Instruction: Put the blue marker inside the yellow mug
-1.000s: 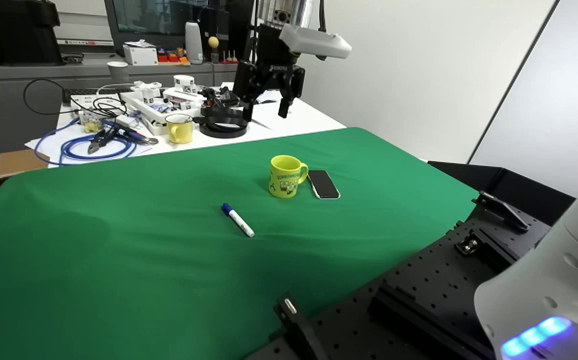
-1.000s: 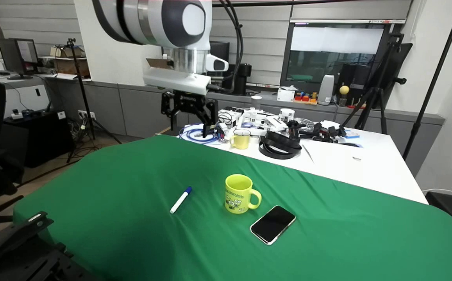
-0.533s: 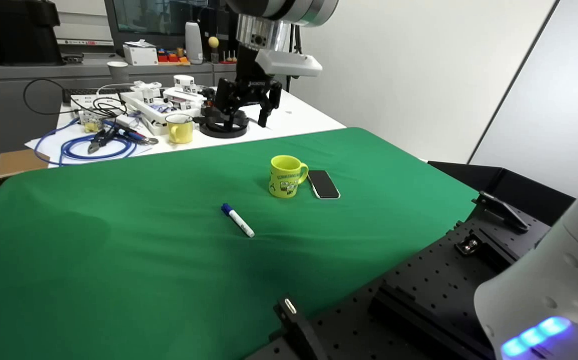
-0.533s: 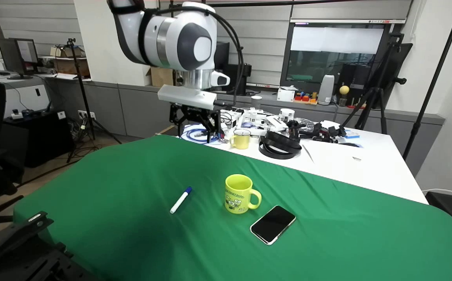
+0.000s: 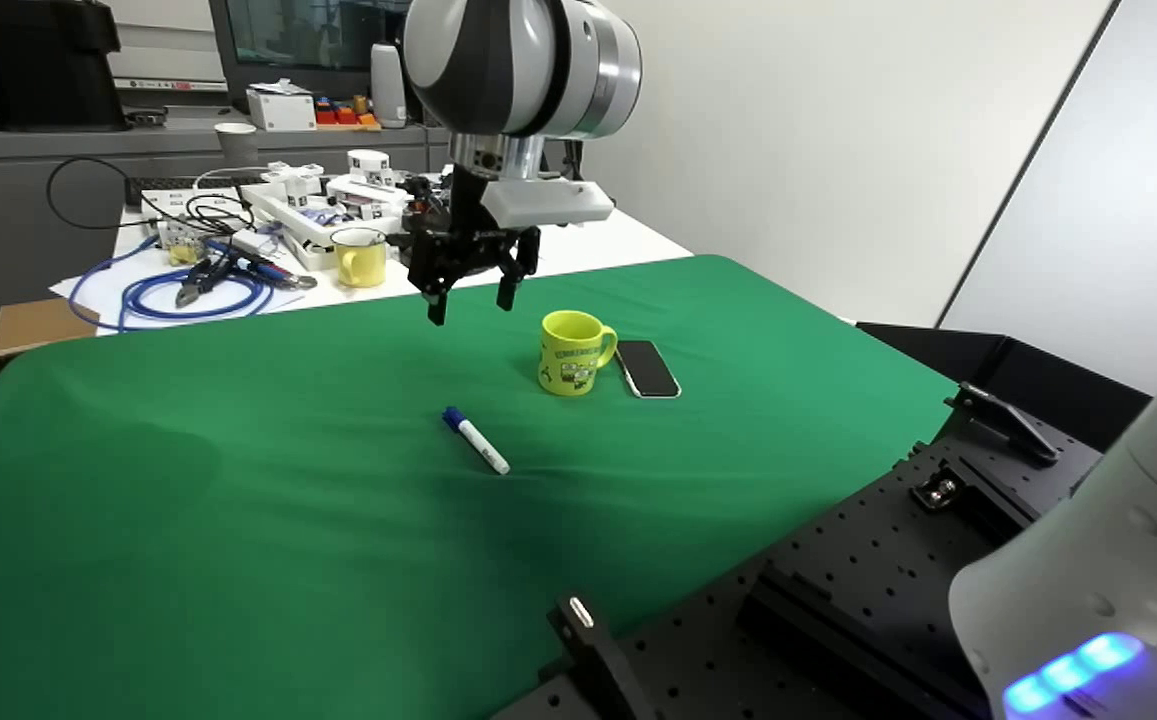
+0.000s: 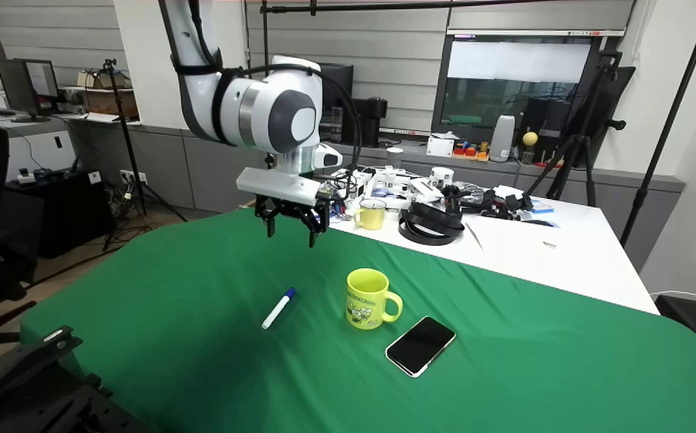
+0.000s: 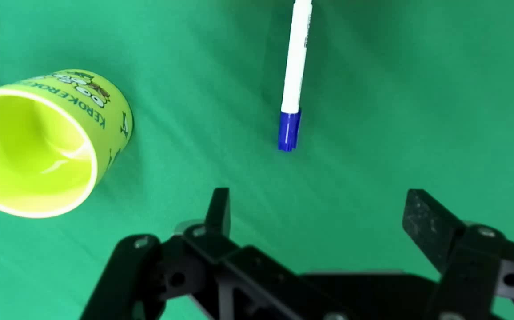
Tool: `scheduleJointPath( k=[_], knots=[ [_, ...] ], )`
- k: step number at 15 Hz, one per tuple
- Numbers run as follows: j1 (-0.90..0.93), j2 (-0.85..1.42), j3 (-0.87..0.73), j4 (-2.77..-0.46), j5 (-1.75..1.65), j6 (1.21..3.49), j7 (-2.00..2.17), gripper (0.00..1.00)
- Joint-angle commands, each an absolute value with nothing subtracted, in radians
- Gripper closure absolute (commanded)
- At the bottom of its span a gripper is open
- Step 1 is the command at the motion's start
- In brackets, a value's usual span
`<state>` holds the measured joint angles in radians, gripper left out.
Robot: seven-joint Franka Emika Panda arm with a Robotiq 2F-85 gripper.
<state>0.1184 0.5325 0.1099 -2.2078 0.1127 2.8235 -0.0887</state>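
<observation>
Above the green-covered desk, your tool is hanging wide and holding nothing. In the wrist view its 2 fingers are standing on either side of the line of the blue marker, a spread probably suiting a pinch across the barrel. The marker is lying flat outside the yellow mug, cap end toward your tool. The mug is standing upright, presumably for receiving the marker, its handle pointing toward the phone. Green is showing all around the marker, and the desk's visible edges are lying well apart from it, so your fingers are probably having room.
</observation>
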Motion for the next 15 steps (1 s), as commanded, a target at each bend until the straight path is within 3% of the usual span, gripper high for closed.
scheduleJointPath(
  k=[1, 15],
  knots=[
    [0.103, 0.537, 0.123, -2.204, 0.091, 2.822, -0.073, 0.0],
    [0.187, 0.739, 0.062, -2.207, 0.07, 3.031, 0.011, 0.0]
  ],
)
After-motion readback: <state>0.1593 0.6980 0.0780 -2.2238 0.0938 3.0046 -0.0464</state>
